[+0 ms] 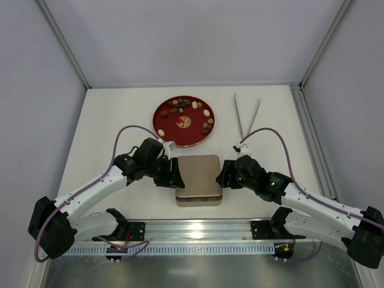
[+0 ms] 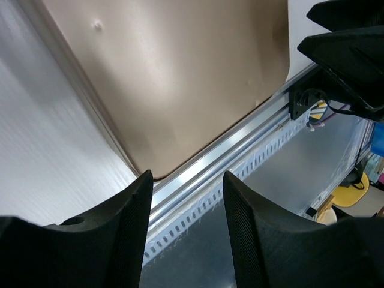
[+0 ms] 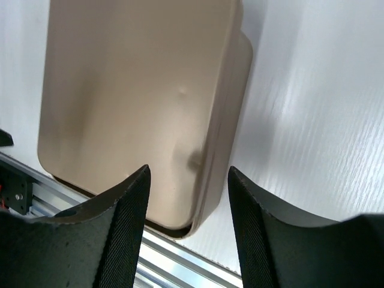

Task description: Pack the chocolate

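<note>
Left claw (image 1: 174, 174): jaws parted, nothing between them, tips just beside the left edge of the square tan metal tin (image 1: 198, 174). Right claw (image 1: 223, 176): same, parted and empty, at the tin's right edge. Can't tell if either touches it. The tin has its lid on and sits near-centre on the white table (image 1: 114, 120), close to the arm bases. Chocolate (image 1: 182, 105): small brown, tan and cream candies, all on the round red plate (image 1: 159, 123) beyond the tin. Metal tweezers (image 1: 239, 114) lie to the right of the plate.

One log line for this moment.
left gripper: open at tin | right gripper: open at tin | tin: lidded | chocolates: on plate | tongs: beside plate
</note>
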Controlling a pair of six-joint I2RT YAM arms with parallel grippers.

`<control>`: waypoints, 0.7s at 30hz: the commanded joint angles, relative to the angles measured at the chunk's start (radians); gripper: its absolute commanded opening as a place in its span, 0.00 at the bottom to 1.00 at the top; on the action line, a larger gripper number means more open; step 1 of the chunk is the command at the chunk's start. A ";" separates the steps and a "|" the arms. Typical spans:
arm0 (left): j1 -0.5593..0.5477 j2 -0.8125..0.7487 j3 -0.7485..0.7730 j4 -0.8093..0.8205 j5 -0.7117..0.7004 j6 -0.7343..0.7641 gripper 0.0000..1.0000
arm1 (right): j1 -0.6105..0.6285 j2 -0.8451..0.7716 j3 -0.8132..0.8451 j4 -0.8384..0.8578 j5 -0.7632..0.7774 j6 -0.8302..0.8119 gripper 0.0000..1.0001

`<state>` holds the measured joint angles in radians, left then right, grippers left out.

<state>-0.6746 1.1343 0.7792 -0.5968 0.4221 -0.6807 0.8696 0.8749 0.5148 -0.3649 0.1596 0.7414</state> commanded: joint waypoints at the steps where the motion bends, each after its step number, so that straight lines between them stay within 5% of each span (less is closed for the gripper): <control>1: -0.025 -0.050 0.000 -0.001 0.035 -0.017 0.49 | -0.062 0.067 0.151 0.000 -0.004 -0.109 0.56; 8: -0.202 -0.120 -0.055 0.034 -0.123 -0.143 0.41 | -0.256 0.421 0.488 0.008 -0.256 -0.327 0.56; 14: -0.335 -0.225 -0.193 0.196 -0.249 -0.281 0.31 | -0.294 0.723 0.737 -0.058 -0.371 -0.422 0.52; 21: -0.548 -0.183 -0.273 0.359 -0.466 -0.422 0.13 | -0.288 0.863 0.849 -0.121 -0.420 -0.461 0.43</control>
<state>-1.1721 0.9375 0.5140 -0.3744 0.1005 -1.0187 0.5751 1.7370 1.3090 -0.4431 -0.2115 0.3286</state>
